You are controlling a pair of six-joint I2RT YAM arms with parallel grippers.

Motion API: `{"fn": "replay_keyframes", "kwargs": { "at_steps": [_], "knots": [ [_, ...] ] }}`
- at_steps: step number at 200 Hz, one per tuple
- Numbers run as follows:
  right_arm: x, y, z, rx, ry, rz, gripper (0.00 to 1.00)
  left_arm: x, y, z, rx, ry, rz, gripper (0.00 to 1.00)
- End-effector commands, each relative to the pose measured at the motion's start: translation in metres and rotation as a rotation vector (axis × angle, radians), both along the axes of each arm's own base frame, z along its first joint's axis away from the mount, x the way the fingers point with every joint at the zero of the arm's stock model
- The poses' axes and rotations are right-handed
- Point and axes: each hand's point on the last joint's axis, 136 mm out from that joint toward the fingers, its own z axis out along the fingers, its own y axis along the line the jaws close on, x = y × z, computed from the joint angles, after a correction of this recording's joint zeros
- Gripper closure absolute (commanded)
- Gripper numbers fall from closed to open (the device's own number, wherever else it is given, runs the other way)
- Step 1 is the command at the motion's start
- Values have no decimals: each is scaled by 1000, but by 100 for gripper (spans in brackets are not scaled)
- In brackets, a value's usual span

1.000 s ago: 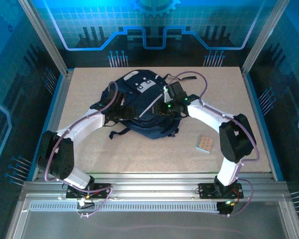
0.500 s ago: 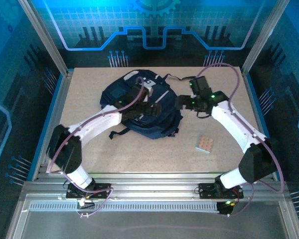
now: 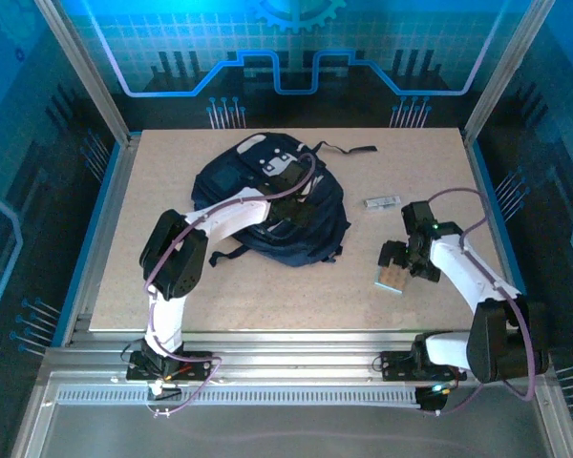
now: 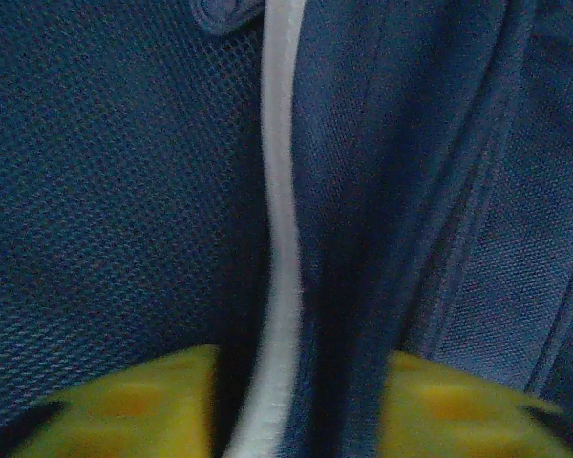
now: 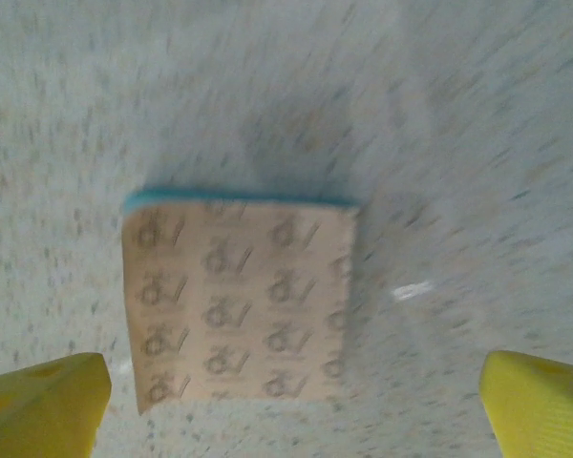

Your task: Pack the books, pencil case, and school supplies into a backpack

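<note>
Speckled table (image 3: 267, 296): right gripper (image 5: 291, 401) spread wide, pad (image 5: 239, 305) just ahead between its 2 fingers (image 5: 43, 401), ready for pickup. Left gripper (image 4: 301, 410) pinches a backpack (image 4: 95, 191) fold, likely holding it open.

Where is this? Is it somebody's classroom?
Probably not, more like a robot lab booth. A left arm and a right arm are bolted at the edge of the table, and metal posts and blue panels wall it in.

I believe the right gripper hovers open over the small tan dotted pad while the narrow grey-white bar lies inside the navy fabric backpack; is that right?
No: the top external view shows the narrow grey-white bar on the table, right of the navy fabric backpack, not inside it. Otherwise correct.
</note>
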Motion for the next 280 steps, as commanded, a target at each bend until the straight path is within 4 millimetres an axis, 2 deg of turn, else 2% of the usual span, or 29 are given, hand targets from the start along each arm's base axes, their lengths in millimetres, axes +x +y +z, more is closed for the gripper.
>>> {"fn": "replay_keyframes", "kwargs": {
  "at_steps": [1, 22, 39, 66, 92, 121, 140, 176, 207, 221, 229, 232, 241, 258, 280],
  "knots": [
    [8, 29, -9, 173, -39, 18, 0, -8, 5, 5, 12, 36, -17, 83],
    [7, 24, -20, 126, -14, -5, 0, -11, 4, 19, -20, 31, -22, 100],
    [7, 18, -30, 97, -1, -24, 0, -13, 4, 30, -51, 27, -24, 100],
    [10, 20, -42, 92, 19, -25, 0, -11, 8, 51, -121, 23, -4, 100],
    [12, 25, -45, 74, 18, -25, 4, -6, 18, 71, -178, 4, 16, 100],
    [11, 21, -47, 39, 26, -46, 28, 4, 32, 86, -243, 0, 44, 100],
    [12, 20, -42, 28, 16, -46, 37, 11, 42, 91, -306, 16, 67, 100],
    [17, 18, -9, 28, -56, -30, 40, 14, 43, 107, -424, 34, 62, 100],
    [26, 32, 41, 110, -175, 16, 40, 15, 37, 117, -488, 36, 43, 100],
    [36, 47, 66, 178, -245, 43, 38, 16, 35, 119, -528, 52, 45, 100],
    [39, 55, 72, 209, -266, 54, 37, 17, 34, 121, -549, 56, 47, 100],
    [46, 60, 84, 225, -297, 62, 37, 16, 33, 121, -554, 58, 47, 100],
    [57, 74, 96, 269, -336, 83, 37, 17, 32, 122, -566, 63, 49, 100],
    [78, 99, 110, 312, -387, 117, 37, 18, 29, 125, -594, 69, 48, 100],
    [110, 144, 127, 375, -447, 194, 36, 20, 26, 128, -609, 69, 48, 100]
  ]
}}
